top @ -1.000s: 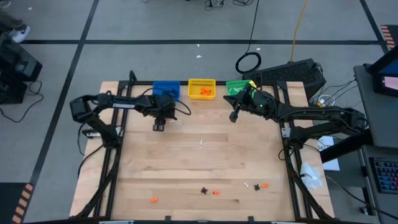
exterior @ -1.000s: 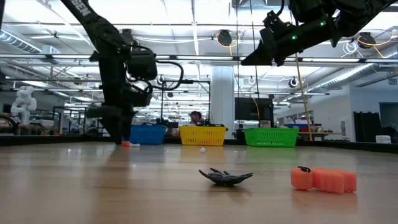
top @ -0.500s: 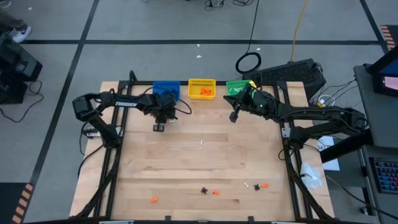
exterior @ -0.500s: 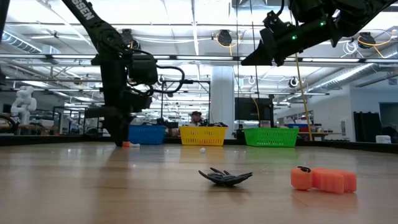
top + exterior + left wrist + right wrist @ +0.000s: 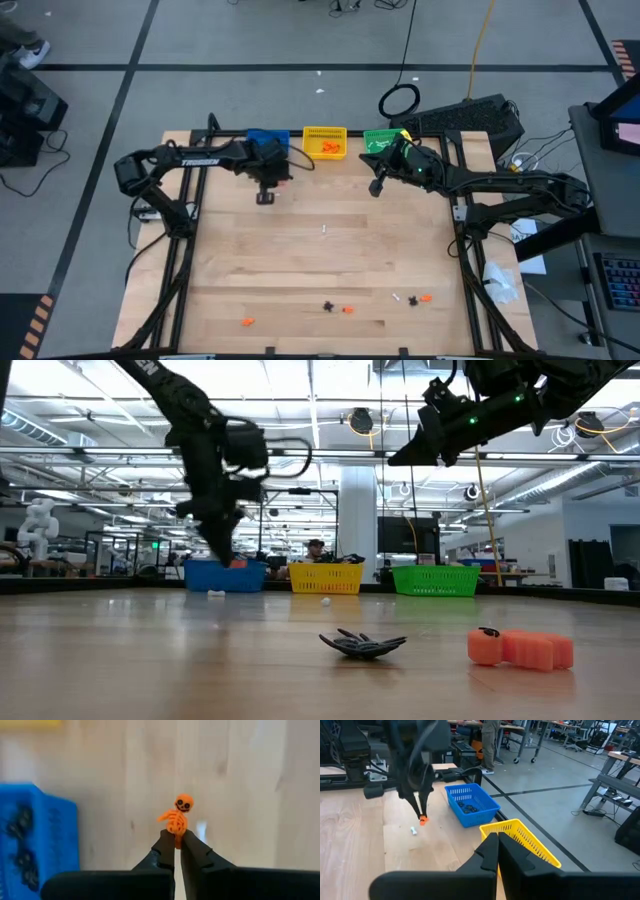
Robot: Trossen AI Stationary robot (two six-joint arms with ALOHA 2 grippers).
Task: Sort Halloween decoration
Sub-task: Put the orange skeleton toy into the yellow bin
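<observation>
My left gripper (image 5: 174, 839) is shut on a tiny orange skeleton trinket (image 5: 177, 814), one of the Halloween decorations. It hangs above the wood just in front of the blue bin (image 5: 267, 143). A small white trinket (image 5: 413, 830) lies on the table below it. More decorations lie near the table's front edge: orange pieces (image 5: 247, 321) (image 5: 520, 648), a black spidery one (image 5: 362, 644) and a white one (image 5: 397, 297). My right gripper (image 5: 378, 188) waits shut in the air in front of the green bin (image 5: 381, 140), holding nothing. My left gripper pinches the skeleton's lower end (image 5: 176, 838) between its two fingertips. The fingers come from above, pointing steeply down. The skull and ribs stick out past the fingertips. The trinket (image 5: 238, 563) is lifted clear of the table.
Blue, yellow (image 5: 324, 141) and green bins stand in a row along the far edge; the blue one holds black pieces, the yellow one orange pieces. A tiny white bit (image 5: 325, 229) lies mid-table. A person stands in the room beyond the table (image 5: 492, 740).
My left gripper has shut on the orange skeleton, which lay on the table beside the white trinket. It has then risen and gone toward the blue bin at the far edge, lifting the skeleton clear. The white trinket stays on the wood.
</observation>
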